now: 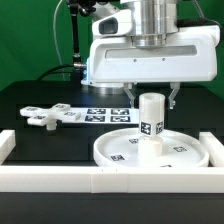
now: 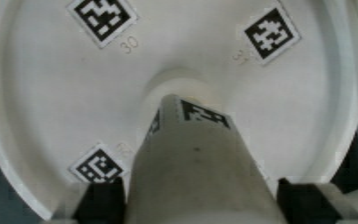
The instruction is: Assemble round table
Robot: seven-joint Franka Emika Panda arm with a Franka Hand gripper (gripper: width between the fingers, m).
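Note:
The large rimmed round disc [image 1: 112,151] lies flat near the front of the black table. The short cylindrical leg [image 1: 151,122] stands upright at its middle, tags on its side. My gripper [image 1: 152,98] comes straight down over the leg's top, its fingers on either side. In the wrist view the leg [image 2: 197,150] fills the gap between the black finger pads [image 2: 101,203], which press on both its sides, with the disc [image 2: 176,40] and its tags beneath. The gripper [image 2: 201,205] is shut on the leg. The cross-shaped foot [image 1: 50,114] lies loose toward the exterior view's left.
The marker board [image 1: 105,112] lies flat behind the disc. A long white border bar [image 1: 100,181] runs along the front edge, and another [image 1: 6,146] stands at the exterior view's left. A green backdrop and a black stand rise behind.

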